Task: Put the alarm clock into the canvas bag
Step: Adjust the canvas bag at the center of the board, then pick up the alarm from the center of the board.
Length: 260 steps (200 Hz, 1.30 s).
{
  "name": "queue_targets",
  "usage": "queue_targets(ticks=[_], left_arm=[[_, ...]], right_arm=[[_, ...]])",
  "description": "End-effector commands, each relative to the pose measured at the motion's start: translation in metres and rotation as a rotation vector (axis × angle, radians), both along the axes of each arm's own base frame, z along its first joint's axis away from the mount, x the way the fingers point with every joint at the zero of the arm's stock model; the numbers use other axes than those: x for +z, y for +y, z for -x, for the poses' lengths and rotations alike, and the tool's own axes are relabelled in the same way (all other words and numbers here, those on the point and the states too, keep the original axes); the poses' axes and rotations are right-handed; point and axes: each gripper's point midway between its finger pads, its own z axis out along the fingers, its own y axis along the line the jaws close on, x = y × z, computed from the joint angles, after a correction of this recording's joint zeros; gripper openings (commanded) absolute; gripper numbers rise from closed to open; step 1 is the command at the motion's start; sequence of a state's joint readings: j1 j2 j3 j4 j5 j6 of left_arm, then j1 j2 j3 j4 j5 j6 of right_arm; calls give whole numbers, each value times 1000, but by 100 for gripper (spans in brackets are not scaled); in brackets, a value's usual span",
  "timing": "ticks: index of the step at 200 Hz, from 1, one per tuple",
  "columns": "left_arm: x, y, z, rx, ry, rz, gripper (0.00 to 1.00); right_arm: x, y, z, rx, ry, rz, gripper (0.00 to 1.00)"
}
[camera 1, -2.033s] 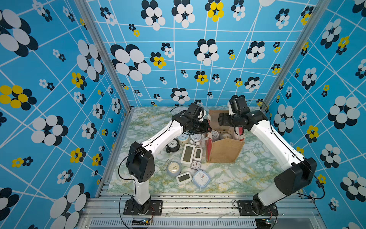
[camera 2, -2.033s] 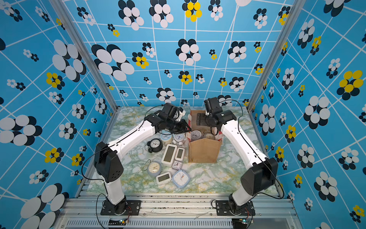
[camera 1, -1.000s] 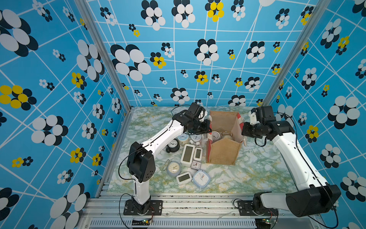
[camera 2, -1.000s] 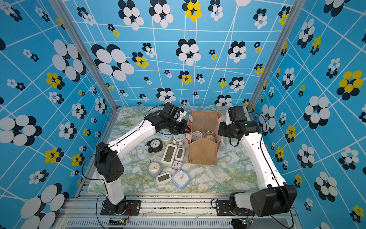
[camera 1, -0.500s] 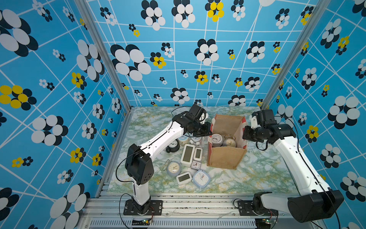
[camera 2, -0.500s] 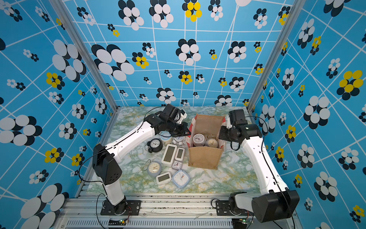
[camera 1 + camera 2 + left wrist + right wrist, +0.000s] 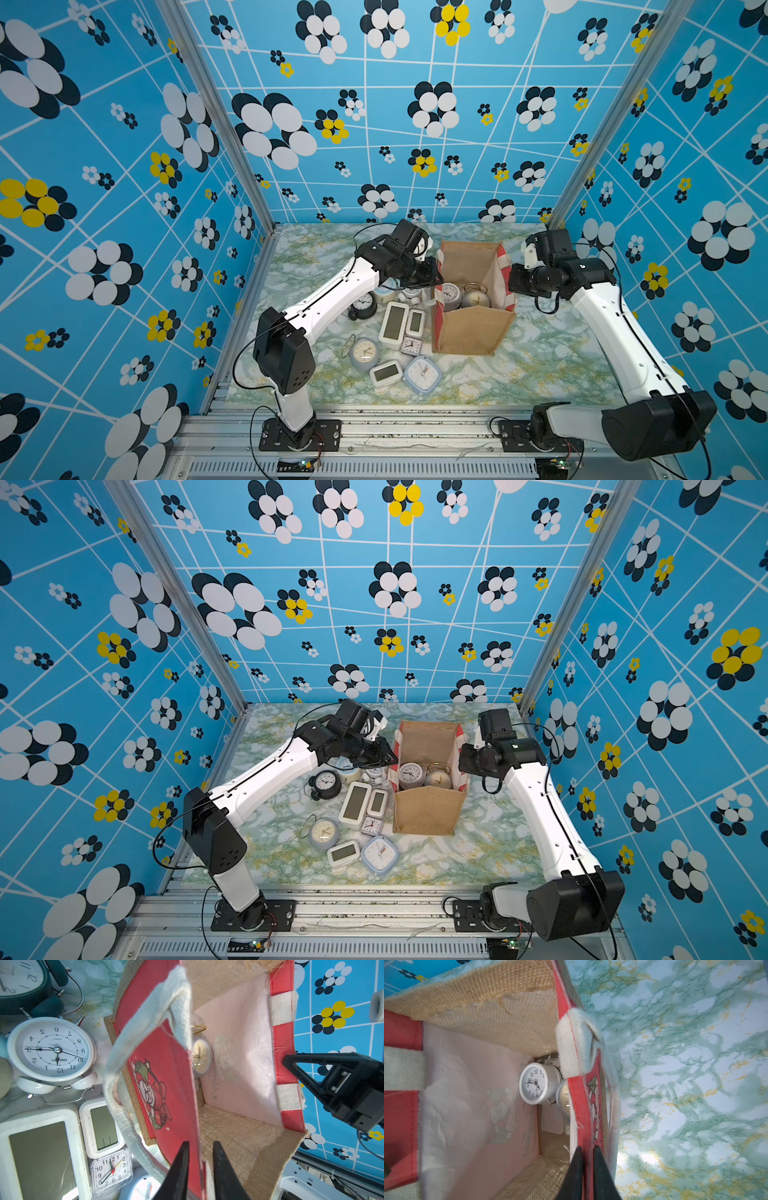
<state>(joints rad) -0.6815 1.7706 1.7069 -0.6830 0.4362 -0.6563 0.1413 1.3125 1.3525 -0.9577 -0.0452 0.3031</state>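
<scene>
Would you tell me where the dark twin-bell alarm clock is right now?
In both top views the dark twin-bell alarm clock sits on the table, left of the canvas bag, between the left arm and the large white digital clock.

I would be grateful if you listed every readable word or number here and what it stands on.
"deli": dial of the white twin-bell clock.
"QUARTZ": same dial.
"1" to "12": that dial, the small square clock, and the silver clock inside the canvas bag.
Script printed on the bag: too blurred to read.
</scene>
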Motion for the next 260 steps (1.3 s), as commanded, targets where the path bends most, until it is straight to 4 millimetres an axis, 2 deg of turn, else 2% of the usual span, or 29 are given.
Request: queue_targets(ticks=[1,38,76,80,125,168,211,260], left_arm=[[22,14,-8,28,-66,24,33],[23,34,-37,73,-104,8,39],[2,57,-75,125,-135,-108,42],[2,59,-79,130,-142,-119,47],[-35,70,-121,111,-158,-290,64],[-68,72,-150,57,-163,-367,91],[-105,74,-167,13,-164,-433,92],[-138,72,-183,-28,-189,-481,91]], right_arm=[[2,-8,1,-18,5,34,21],[1,-7,-4,-18,7,33,31],[-5,-5,-7,-13,27,28,34],[-5,-5,-8,-13,27,27,35],[-7,-5,-8,-6,43,36,36],[-9,-6,-5,-2,58,43,36],[-12,-7,-4,-6,70,49,36],[-10,-7,-5,-9,69,49,36]])
